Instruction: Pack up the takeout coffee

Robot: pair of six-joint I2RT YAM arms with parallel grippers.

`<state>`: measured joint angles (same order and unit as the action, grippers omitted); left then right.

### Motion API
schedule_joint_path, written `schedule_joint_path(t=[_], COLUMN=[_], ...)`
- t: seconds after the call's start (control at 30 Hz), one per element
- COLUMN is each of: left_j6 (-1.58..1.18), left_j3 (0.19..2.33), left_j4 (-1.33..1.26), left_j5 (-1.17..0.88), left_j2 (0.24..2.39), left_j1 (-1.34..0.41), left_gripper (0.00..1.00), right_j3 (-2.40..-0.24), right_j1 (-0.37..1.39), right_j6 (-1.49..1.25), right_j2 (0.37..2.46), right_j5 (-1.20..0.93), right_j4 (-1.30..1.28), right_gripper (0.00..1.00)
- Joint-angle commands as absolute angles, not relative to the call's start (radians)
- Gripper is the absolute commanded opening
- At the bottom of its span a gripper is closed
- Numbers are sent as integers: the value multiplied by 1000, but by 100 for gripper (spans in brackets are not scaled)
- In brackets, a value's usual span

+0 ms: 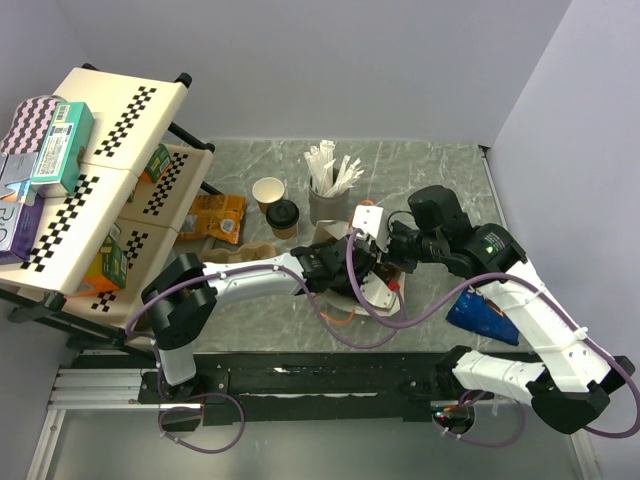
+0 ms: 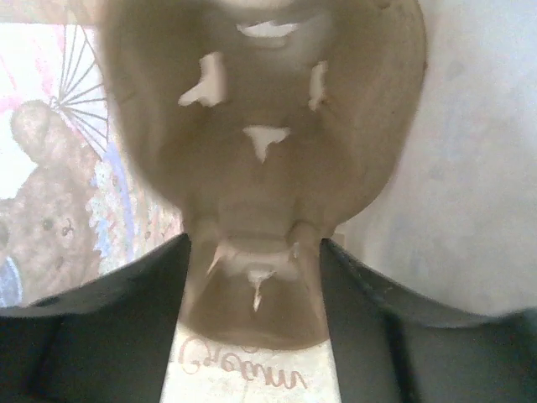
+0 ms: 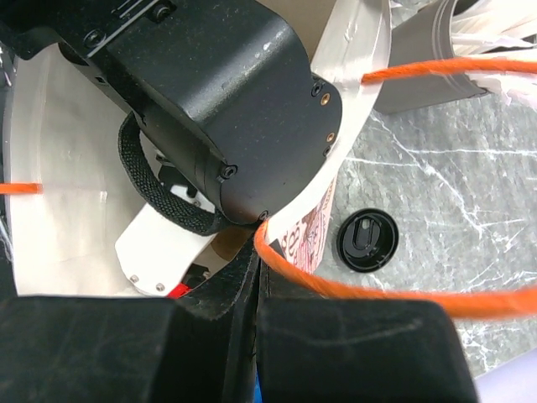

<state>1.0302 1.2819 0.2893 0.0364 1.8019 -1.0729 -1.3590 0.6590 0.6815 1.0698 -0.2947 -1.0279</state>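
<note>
Two takeout coffee cups stand at the back of the table: an open kraft cup (image 1: 268,191) and one with a black lid (image 1: 283,215). A separate, loose black lid also shows past the bag in the right wrist view. My left gripper (image 1: 358,268) reaches into a white paper bag (image 1: 378,298) with orange handles. Its fingers (image 2: 126,336) flank a brown moulded cup carrier (image 2: 260,151) that fills the gap between them; whether they clamp it is unclear. My right gripper (image 1: 388,262) is shut on the bag's rim (image 3: 336,168), its jaws (image 3: 256,277) pressed together.
A grey cup of white sticks (image 1: 328,195) stands behind the bag. Orange snack packets (image 1: 215,215) and brown cardboard (image 1: 248,250) lie to the left. A rack with boxes (image 1: 90,190) fills the left side. A blue pouch (image 1: 485,318) lies at the right.
</note>
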Motion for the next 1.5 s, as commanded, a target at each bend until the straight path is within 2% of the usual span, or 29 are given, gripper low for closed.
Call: schedule_joint_path(t=[0.0, 0.03, 0.13, 0.47, 0.53, 0.83, 1.07, 1.3, 1.47], left_j6=[982, 968, 919, 804, 796, 805, 735, 632, 534], left_j3=[1253, 1246, 1233, 1217, 1200, 1105, 1108, 1201, 1264], left_j4=[321, 310, 267, 281, 279, 206, 175, 172, 138], left_j5=[8, 8, -40, -205, -245, -457, -581, -675, -667], left_j2=[1792, 1775, 1729, 1615, 1597, 1494, 1460, 1405, 1353], left_j1=[-1057, -1049, -1043, -1011, -1003, -959, -919, -896, -882], left_gripper=[74, 81, 89, 94, 99, 100, 100, 99, 99], right_j3=[-1364, -1358, -1359, -1335, -1325, -1261, -1224, -1224, -1247], right_j1=[695, 695, 693, 695, 695, 692, 675, 629, 615], right_j6=[669, 669, 663, 673, 667, 670, 663, 618, 620], right_j2=[1026, 1025, 1029, 1023, 1017, 1006, 1000, 1005, 1023], right_j5=[-390, -377, -377, -328, -319, -262, -235, -252, -235], right_j4=[-931, -925, -916, -896, -882, -845, -828, -819, -813], right_gripper=[0, 0, 0, 0, 0, 0, 0, 0, 0])
